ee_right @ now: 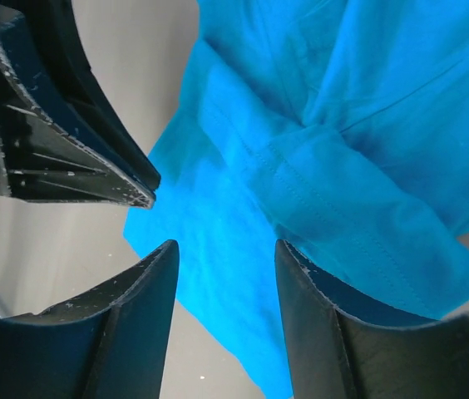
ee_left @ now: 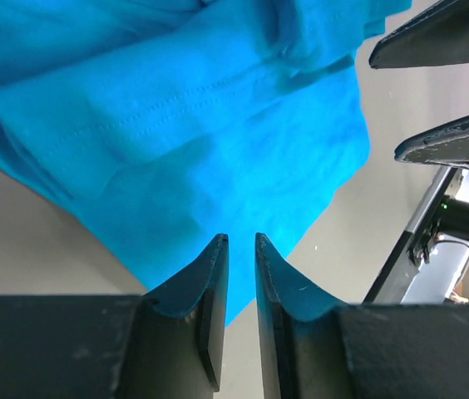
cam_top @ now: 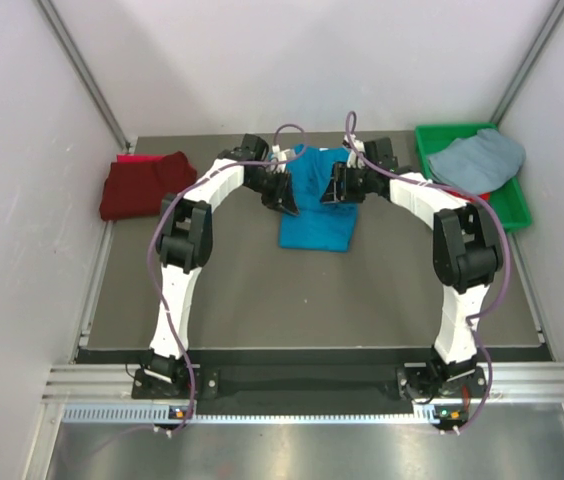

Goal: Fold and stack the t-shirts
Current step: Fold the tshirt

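Note:
A bright turquoise-blue t-shirt (cam_top: 314, 210) lies partly folded on the dark table at the far middle. My left gripper (cam_top: 284, 200) hangs over its left edge; in the left wrist view (ee_left: 241, 241) its jaws stand a narrow gap apart with nothing between them, above the shirt's corner (ee_left: 176, 125). My right gripper (cam_top: 338, 188) hangs over the shirt's right edge; in the right wrist view (ee_right: 226, 249) it is open and empty above the cloth (ee_right: 343, 125). A dark maroon t-shirt (cam_top: 144, 186) lies bunched at the far left on a red one (cam_top: 132, 158).
A green plastic bin (cam_top: 512, 210) stands at the far right with a pale grey-blue t-shirt (cam_top: 477, 160) in it. White walls close in the table on three sides. The two grippers are close together, each showing in the other's wrist view.

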Controlling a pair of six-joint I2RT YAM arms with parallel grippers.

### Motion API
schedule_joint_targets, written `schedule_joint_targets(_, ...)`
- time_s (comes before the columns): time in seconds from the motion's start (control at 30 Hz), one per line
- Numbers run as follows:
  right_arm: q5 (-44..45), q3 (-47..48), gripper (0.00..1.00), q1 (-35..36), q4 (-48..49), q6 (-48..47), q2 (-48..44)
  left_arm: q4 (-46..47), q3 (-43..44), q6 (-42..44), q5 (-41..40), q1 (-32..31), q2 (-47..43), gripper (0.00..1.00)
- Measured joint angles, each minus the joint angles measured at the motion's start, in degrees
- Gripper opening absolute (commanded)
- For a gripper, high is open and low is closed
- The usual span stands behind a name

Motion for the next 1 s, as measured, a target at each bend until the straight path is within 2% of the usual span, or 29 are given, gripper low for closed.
schedule_joint_targets(0.6, -1.0, -4.5, 0.5, 2.0, -0.5, 0.8, 1.4, -2.0, -0.2, 0.9, -0.2, -0.1, 1.3, 0.24)
schedule_joint_targets(1.0, 3.2, 5.0, 0.51, 1.0, -1.2, 0.3, 8.6, -2.5, -0.3, -0.7, -1.9, -0.1, 4.1, 0.24)
